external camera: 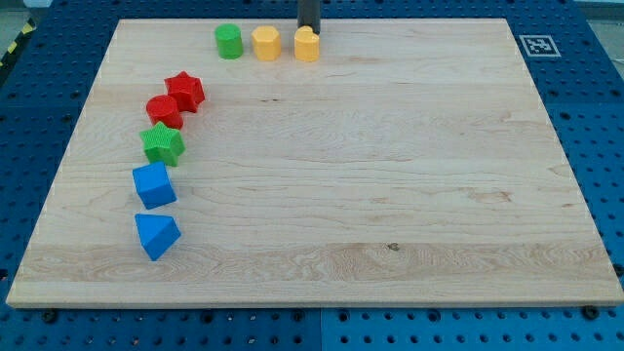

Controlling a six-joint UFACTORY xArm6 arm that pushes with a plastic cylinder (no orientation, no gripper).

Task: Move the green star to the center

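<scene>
The green star (pixel 162 144) lies on the wooden board (pixel 370 175) at the view's left, in a curved line of blocks. Just above it sit a red cylinder (pixel 164 110) and a red star (pixel 184 92). Below it lie a blue cube (pixel 154 184) and a blue triangular block (pixel 156 235). My tip (pixel 308 31) stands at the view's top, right behind a yellow block (pixel 307 45), far up and to the right of the green star.
A green cylinder (pixel 229 41) and a yellow hexagonal block (pixel 265 43) stand in a row with the other yellow block at the top edge. A printed marker tag (pixel 538 45) sits at the board's top right corner.
</scene>
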